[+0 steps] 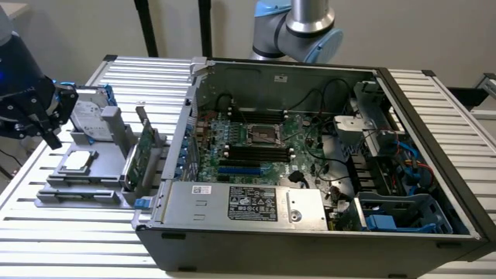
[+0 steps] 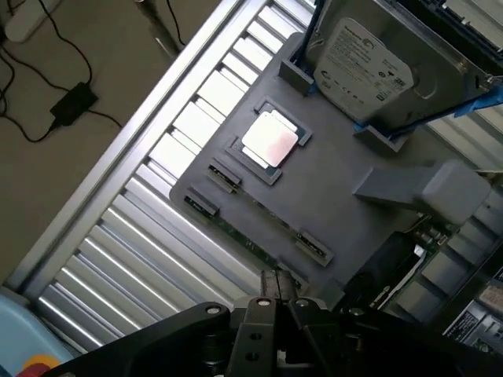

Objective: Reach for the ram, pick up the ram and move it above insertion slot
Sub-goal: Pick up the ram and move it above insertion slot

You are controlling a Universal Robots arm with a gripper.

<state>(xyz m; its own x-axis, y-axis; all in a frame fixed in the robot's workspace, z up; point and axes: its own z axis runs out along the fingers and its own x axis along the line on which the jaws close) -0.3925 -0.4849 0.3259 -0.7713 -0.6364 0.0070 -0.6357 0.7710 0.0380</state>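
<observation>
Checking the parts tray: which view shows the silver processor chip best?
The wrist view: the processor chip lies face-on in its square socket on the gray tray. The exterior view shows the chip small and slanted, near the hard drive.

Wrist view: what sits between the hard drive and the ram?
A silver processor chip, seated in the gray holder; the wrist view shows it.

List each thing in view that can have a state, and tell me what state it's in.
claw: shut, holding nothing.
ram: seated on edge in the gray fixture, not lifted.
hard drive: propped leaning in the fixture.
processor chip: lying flat in its recess.
expansion card: standing upright in the fixture.
computer case: open, side panel off.
</observation>
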